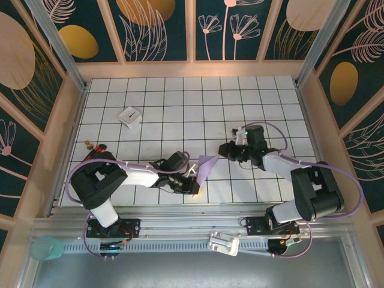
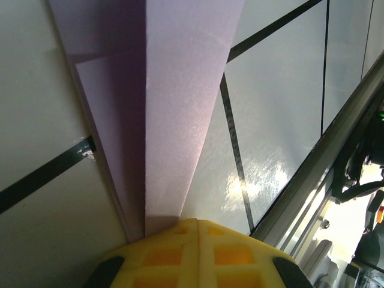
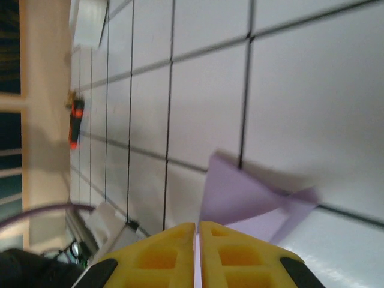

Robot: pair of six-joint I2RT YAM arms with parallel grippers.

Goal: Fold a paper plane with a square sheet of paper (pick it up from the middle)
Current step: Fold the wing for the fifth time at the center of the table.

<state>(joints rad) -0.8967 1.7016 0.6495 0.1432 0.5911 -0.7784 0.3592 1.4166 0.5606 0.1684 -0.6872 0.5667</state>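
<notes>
The paper plane [image 1: 207, 165] was seen as a slim, folded piece of plain lavender paper, held by the left hand just above the white tiled surface [image 1: 180, 102], near its front middle. From the left wrist camera, a sharp centre crease was seen running the length of the paper plane [image 2: 180, 120], with one lit panel on the right of the crease and a shaded, layered panel on the left. A diagonal fold edge was visible on the shaded side. The paper narrowed steadily toward the yellow fingertips [image 2: 228, 252].

From above, the long axis was laid on a diagonal, from near-left to far-right. The narrow end was pointed toward the left hand [image 1: 193, 174] and the wider end toward the right hand [image 1: 225, 150]. The wider end was seen by the right wrist camera as two thin triangular flaps [image 3: 240, 195] spread over a black grid line, slightly blurred.

The left hand [image 2: 198, 231] was closed, with the narrow tip of the plane pinched between its fingers. The right hand [image 3: 197, 234] was also closed, its fingers pressed together with only a thin pale seam between them, and nothing was gripped there.

A small white block [image 1: 129, 116] was set well apart on the far left of the surface.
</notes>
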